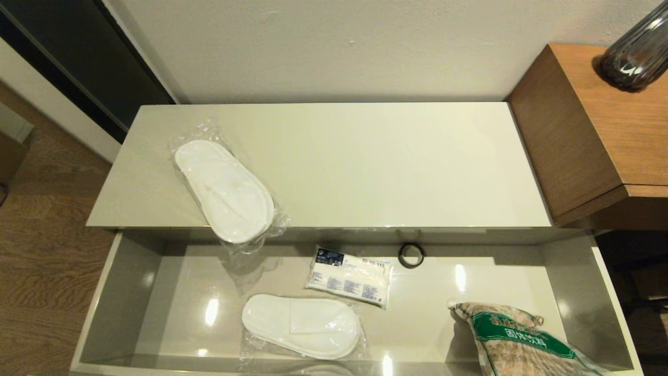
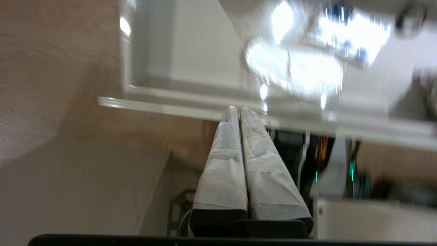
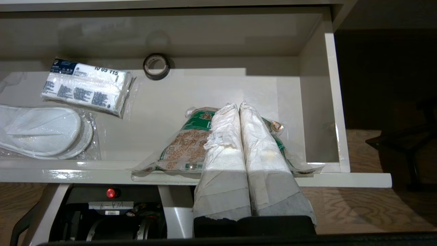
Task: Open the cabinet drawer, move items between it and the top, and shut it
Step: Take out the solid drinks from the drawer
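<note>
The cabinet drawer [image 1: 130, 292] stands pulled fully out below the top [image 1: 365, 162], its grey lining exposed. One sealed slipper pair [image 1: 224, 190] lies on the left part of the top, its near end overhanging the front edge above the drawer. A second slipper pair [image 1: 301, 325] lies flat on the drawer floor, left of centre. The bag of brown grain [image 1: 516, 339] with green label rests in the drawer's right front corner, its lower end lapping over the front rim. A small white packet [image 1: 348, 275] with blue print and a black ring [image 1: 411, 255] lie near the drawer's back wall. The left gripper [image 2: 238, 108], fingers pressed together and empty, is just outside the drawer's front rim, apparently near its left corner; that view is blurred. The right gripper [image 3: 238, 105], fingers together and empty, hangs over the grain bag at the drawer front.
</note>
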Available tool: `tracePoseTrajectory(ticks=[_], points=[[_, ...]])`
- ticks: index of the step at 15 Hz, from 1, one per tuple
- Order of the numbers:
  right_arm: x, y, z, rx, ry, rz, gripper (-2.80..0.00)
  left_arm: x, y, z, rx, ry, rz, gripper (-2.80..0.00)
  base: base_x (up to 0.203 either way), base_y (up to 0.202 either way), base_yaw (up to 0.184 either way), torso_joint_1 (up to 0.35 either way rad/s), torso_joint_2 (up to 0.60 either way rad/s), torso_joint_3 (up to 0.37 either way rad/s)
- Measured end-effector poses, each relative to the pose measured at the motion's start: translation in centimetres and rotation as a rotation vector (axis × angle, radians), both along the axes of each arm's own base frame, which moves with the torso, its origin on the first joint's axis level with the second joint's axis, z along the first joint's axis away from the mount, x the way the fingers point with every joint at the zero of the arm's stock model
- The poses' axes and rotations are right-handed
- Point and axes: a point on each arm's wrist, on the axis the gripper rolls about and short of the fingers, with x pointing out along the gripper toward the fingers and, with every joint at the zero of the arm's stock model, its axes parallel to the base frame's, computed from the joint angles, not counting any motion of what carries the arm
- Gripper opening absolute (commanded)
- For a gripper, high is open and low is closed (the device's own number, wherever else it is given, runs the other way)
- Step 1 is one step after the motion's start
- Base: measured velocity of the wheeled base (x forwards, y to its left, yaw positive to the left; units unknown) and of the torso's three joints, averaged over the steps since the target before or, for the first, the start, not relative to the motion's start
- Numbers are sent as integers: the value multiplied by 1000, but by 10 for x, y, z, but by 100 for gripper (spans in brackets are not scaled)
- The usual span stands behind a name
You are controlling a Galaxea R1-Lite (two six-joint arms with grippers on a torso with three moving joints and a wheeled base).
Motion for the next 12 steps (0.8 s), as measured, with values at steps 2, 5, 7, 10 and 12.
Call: tracePoseTrajectory(ticks=[2,5,7,10,12], points=[[0,0,0,0,0,0,-280,-33,9,-5,6,-94,66,-280,0,0,0,0,0,0],[0,0,0,0,0,0,-280,-81,13,-40,90,-163,118,-280,0,0,0,0,0,0],[0,0,0,0,0,0,-280,-108,13,-72,124,-140,137,-280,0,0,0,0,0,0],[0,0,0,0,1,-1,-280,-130,-3,-106,125,-62,144,-280,0,0,0,0,0,0],[0,0,0,0,0,-1,-280,-136,-4,-127,115,-48,120,-280,0,0,0,0,0,0]])
